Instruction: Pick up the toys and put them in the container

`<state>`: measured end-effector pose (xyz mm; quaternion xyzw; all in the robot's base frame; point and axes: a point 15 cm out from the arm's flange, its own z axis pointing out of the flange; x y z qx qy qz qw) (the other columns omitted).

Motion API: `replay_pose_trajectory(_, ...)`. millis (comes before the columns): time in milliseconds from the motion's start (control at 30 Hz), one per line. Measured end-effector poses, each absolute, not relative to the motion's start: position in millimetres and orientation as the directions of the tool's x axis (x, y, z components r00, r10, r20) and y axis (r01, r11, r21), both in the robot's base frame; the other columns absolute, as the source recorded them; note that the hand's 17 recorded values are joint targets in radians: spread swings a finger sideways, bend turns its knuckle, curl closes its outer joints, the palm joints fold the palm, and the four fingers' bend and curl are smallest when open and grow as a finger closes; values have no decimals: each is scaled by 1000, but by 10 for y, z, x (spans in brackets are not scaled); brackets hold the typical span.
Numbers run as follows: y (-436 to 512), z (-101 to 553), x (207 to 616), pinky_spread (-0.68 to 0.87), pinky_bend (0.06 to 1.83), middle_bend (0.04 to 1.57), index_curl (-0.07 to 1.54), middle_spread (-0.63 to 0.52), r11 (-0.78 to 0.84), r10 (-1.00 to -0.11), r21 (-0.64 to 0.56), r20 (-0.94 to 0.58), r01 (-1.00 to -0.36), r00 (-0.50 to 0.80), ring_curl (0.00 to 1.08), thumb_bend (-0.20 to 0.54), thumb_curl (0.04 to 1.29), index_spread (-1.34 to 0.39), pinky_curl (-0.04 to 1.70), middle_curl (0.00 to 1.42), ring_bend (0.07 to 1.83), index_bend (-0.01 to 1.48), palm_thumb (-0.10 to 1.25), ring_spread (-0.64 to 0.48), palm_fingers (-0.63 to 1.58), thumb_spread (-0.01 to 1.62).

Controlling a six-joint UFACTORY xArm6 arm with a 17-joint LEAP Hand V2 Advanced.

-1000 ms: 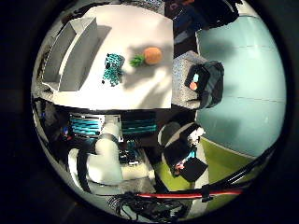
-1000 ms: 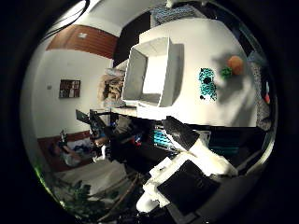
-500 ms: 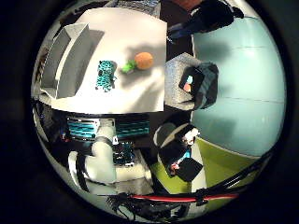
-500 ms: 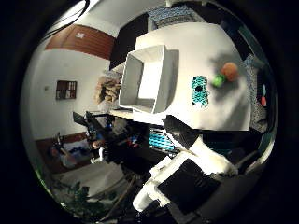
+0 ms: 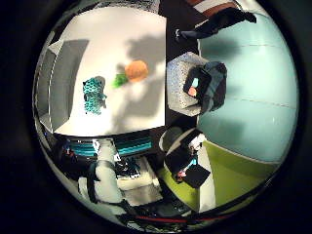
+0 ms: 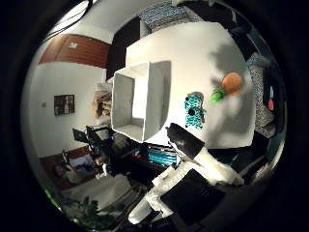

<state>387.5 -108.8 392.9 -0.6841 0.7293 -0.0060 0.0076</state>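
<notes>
White and wide, the bench is lying well below the palm, with a dim room spreading around it. Part of the hand is showing in the thumb side view as a black tip on a white body reaching toward the bench's near edge; whether the fingers are straight or curled I cannot tell, and nothing is showing in their hold. Just beyond that tip, the teal toy figure with dark markings is lying flat on the bench. Beside it, a round orange toy with a green leafy end is resting on the bench, the green end pointing toward the teal figure and sitting close to it without clearly touching. On the other side of the teal figure, a white open-topped container is standing on the bench near its edge, and nothing is showing inside it. Off the bench, a grey upholstered chair is sitting in front of a pale blue wall, with a yellow-green patch of floor next to it.
</notes>
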Motion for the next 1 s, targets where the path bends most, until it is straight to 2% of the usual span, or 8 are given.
replay_pose_trajectory(300,-1594,3209,4175,453,581,193,287,-23,115,-993,60,19,-992,-114,231,-22,321,-380,224,315,361,166,625,178,165,1092)
replay_pose_trajectory(1000,-2429,2038,4204,450,553,191,286,-16,216,-975,156,-9,-964,-220,242,-22,315,-380,239,311,338,167,624,177,160,1093)
